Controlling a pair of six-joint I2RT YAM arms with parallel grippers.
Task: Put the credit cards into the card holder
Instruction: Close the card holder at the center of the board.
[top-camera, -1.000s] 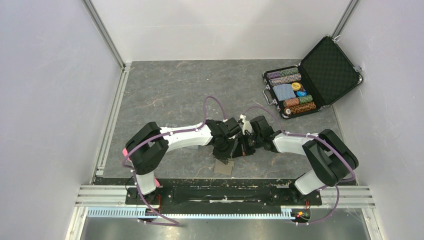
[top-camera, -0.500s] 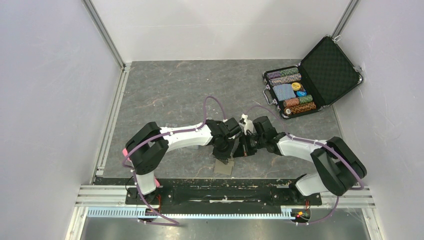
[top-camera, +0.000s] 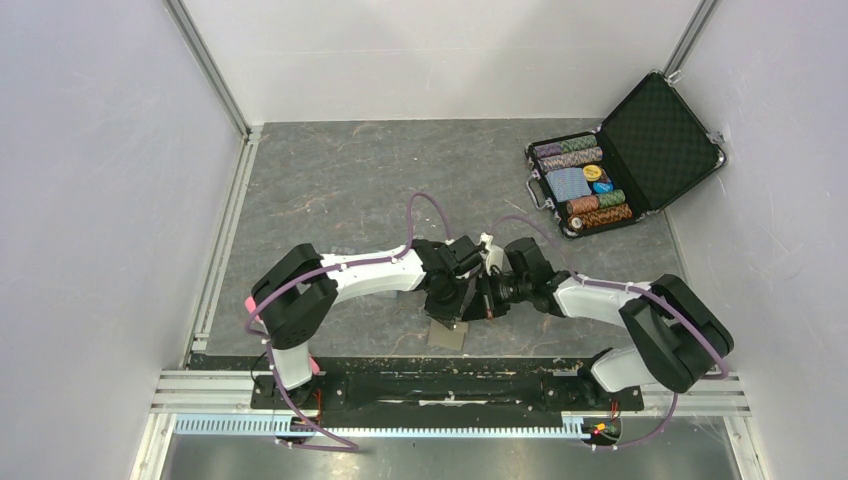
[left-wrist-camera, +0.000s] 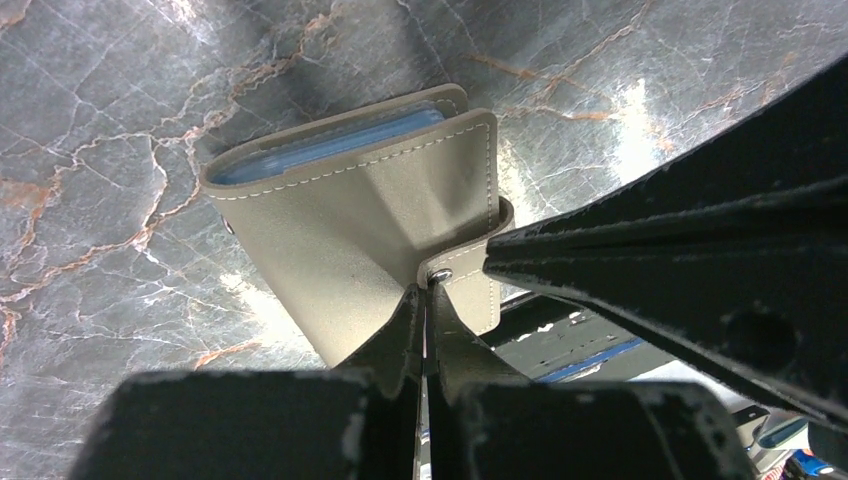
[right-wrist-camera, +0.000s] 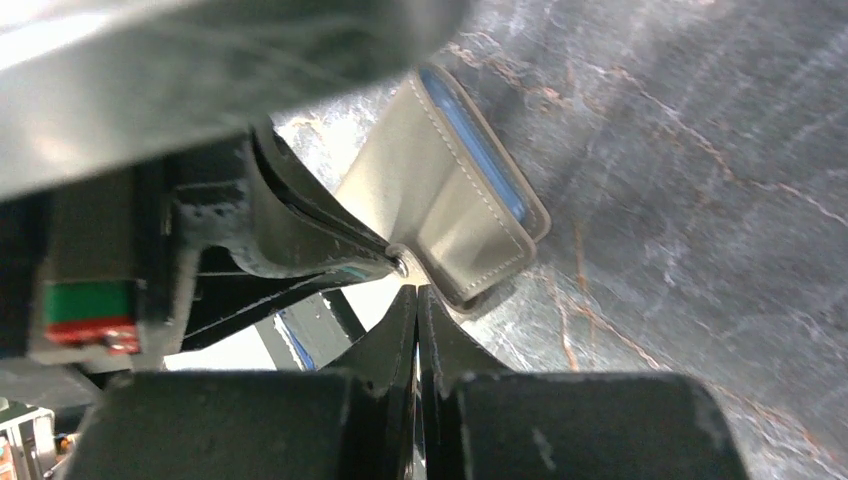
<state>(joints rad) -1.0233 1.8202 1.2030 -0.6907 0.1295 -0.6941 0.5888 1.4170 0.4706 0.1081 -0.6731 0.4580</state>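
Observation:
The card holder is an olive-tan bifold lying folded near the table's front edge, with a pale blue pocket edge showing along its open side. Its snap tab wraps round one end. My left gripper is shut, its tips pinched on the tab right at the metal snap. My right gripper is shut with nothing in it, and its tips almost touch the same tab from the other side. In the top view both grippers meet above the holder. Pale flat pieces, likely the credit cards, lie by my left forearm.
An open black poker-chip case with several chip rows stands at the back right by the wall. White walls close in the grey marbled table on three sides. The metal rail carrying both arm bases runs along the near edge.
The right gripper has slid a little left, closing in on the left gripper at the holder's tab, and its elbow has swung right. The left arm and the holder have stayed put.

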